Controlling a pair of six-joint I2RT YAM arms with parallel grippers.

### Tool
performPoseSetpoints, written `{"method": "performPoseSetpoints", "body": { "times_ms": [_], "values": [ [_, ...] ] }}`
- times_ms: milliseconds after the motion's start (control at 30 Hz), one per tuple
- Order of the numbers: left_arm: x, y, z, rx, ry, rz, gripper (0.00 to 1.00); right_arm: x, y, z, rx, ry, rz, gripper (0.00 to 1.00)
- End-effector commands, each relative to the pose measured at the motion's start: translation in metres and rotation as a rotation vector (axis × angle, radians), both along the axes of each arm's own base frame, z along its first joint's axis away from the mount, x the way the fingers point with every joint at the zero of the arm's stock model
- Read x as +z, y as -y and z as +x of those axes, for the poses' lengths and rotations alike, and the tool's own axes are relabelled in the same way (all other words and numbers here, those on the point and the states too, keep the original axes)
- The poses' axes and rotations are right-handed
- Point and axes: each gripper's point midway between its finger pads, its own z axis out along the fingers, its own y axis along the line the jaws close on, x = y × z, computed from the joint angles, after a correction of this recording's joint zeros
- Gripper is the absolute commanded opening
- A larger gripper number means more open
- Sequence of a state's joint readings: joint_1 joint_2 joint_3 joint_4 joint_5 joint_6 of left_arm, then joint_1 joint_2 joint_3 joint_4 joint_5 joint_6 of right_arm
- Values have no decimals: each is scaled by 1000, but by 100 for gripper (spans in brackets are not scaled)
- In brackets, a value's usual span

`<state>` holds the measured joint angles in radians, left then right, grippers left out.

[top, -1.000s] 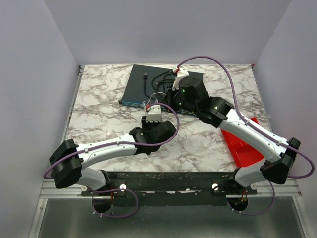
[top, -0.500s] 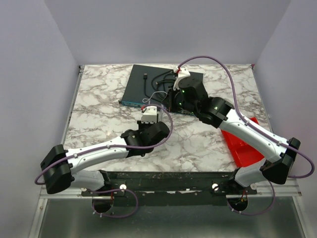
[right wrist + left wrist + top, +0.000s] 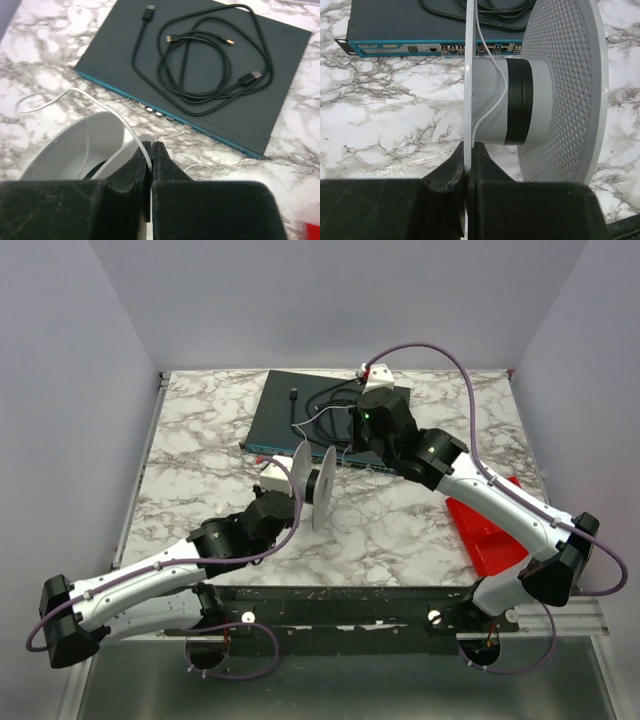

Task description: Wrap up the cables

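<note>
The left gripper [image 3: 468, 150] is clamping shut on the spool [image 3: 560, 85] flange above the counter [image 3: 200, 440]. The right gripper [image 3: 150, 146], at its 1 o'clock, is pinching the wire [image 3: 506, 90]. Slack there could leave loose, tangling turns.

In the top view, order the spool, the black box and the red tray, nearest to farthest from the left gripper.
1. The spool, clamped in the left gripper.
2. The black box, just beyond, toward the back.
3. The red tray, far off at the right.

Spool [image 3: 323, 490] now raised (on edge)
</note>
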<state>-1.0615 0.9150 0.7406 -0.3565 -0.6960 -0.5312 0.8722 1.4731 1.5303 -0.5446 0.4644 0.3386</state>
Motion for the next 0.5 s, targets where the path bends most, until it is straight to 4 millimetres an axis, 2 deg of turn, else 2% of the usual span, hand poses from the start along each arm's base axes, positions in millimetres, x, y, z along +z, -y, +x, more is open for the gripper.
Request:
{"method": "performPoseSetpoints", "body": {
  "times_ms": [0, 300, 467],
  "values": [
    [33, 2, -8, -87, 68, -92, 0, 1, 22, 29, -77, 21, -25, 1],
    [58, -21, -24, -107, 96, -131, 0, -36, 56, 64, -160, -35, -22, 1],
    [84, -32, -29, -94, 121, -198, 0, -65, 58, 66, -154, -85, -28, 1]
  ]
}}
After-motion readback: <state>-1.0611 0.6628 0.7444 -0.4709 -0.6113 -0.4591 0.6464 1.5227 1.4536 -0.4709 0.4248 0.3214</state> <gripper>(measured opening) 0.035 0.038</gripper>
